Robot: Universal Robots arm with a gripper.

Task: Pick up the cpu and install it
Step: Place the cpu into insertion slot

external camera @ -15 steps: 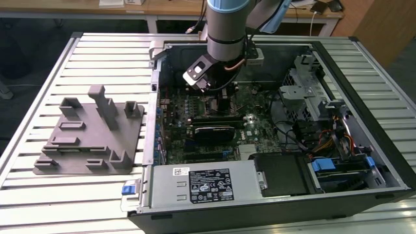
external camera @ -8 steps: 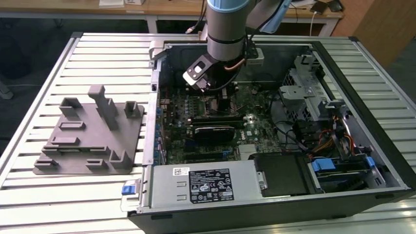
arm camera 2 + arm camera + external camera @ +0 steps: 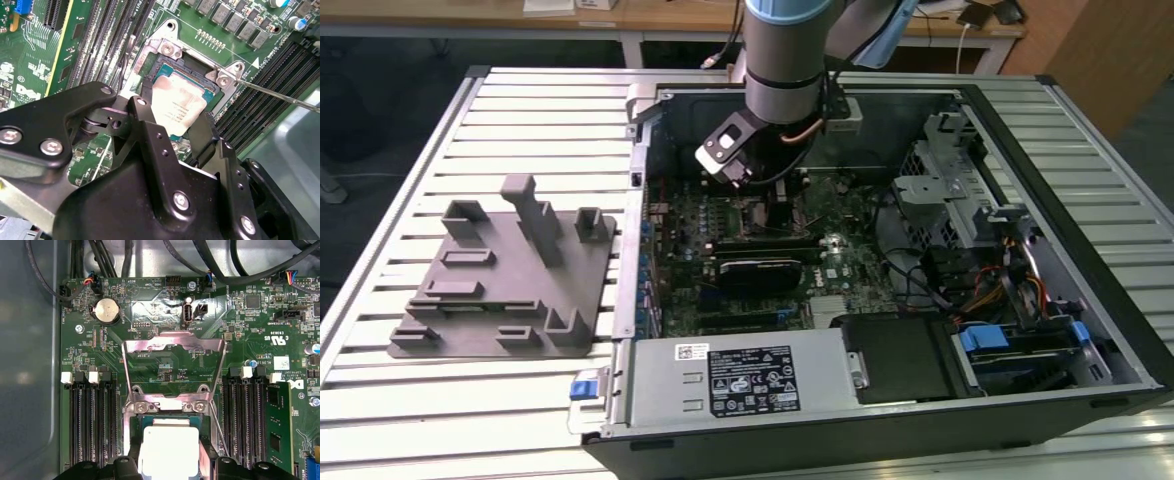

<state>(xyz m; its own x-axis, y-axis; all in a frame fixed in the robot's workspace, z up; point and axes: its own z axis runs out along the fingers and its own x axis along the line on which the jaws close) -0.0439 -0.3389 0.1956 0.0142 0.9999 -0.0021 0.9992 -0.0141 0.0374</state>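
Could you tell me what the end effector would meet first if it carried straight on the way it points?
The socket on the motherboard: the end effector points down at it, gripping the cpu directly over it. The remaining gap is unclear.

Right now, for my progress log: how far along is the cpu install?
Done: the cpu is picked up and brought to the open socket. In hand: the gripper grips it by two edges at the socket. Left: it doesn't look seated, and the metal load plate is not yet closed.
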